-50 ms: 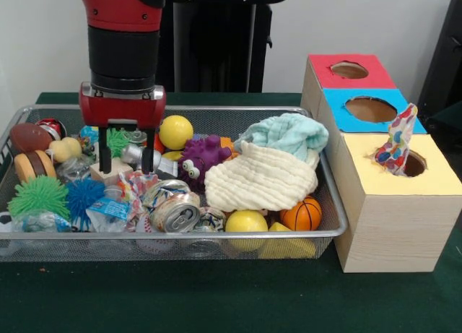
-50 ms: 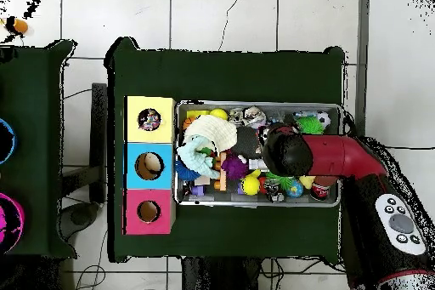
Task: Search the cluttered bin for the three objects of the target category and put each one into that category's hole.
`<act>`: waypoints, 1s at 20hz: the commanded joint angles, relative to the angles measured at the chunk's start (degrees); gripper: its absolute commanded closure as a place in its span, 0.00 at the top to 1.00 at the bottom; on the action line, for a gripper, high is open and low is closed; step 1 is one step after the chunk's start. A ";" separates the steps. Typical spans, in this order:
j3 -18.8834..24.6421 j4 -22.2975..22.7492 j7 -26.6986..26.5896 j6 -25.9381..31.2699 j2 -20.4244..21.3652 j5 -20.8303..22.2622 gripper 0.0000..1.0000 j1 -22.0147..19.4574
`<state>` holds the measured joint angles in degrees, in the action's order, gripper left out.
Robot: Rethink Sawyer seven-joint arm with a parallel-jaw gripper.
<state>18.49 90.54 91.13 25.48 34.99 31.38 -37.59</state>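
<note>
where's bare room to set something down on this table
Free: the green table strip in front of the wire bin and the wooden hole box. Crowded: the bin is packed edge to edge, gripper among the toys.

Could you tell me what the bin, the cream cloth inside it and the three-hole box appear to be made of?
The bin looks like silver wire mesh, since the things inside show through its walls. The cream cloth seems a soft crinkled fabric, perhaps muslin, with puckered rows and a limp drape. The three-hole box looks like pale wood or a wood-grain board, with matte red, blue and yellow tops.
</note>
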 commanded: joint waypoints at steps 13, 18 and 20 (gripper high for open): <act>3.21 3.16 1.40 -5.28 -5.42 1.40 1.00 0.02; 1.77 2.37 0.61 -2.92 -6.99 1.77 1.00 0.72; 1.28 2.35 0.05 -0.91 -7.07 1.54 1.00 0.86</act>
<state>18.92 90.82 91.13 21.58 31.09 31.40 -37.69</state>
